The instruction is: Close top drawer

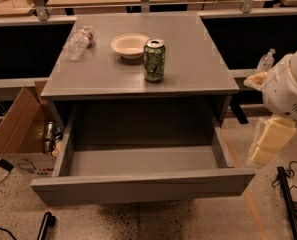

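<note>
Speckled floor (138, 224); top drawer (143, 186) pulled out; gripper (268, 141) hangs downward beside its right corner, aperture unclear

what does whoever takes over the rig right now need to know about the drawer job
Gripper: hangs to the right of the cabinet, beside the open drawer's right end, touching nothing.
Top drawer: pulled far out toward the camera, nothing visible inside.
Cabinet top: green can, paper bowl, and plastic bottle lying on its side.
Cardboard box sits on the floor at the left.
Done: nothing yet.
Left: bring the gripper to the drawer's front panel and push it in.
</note>
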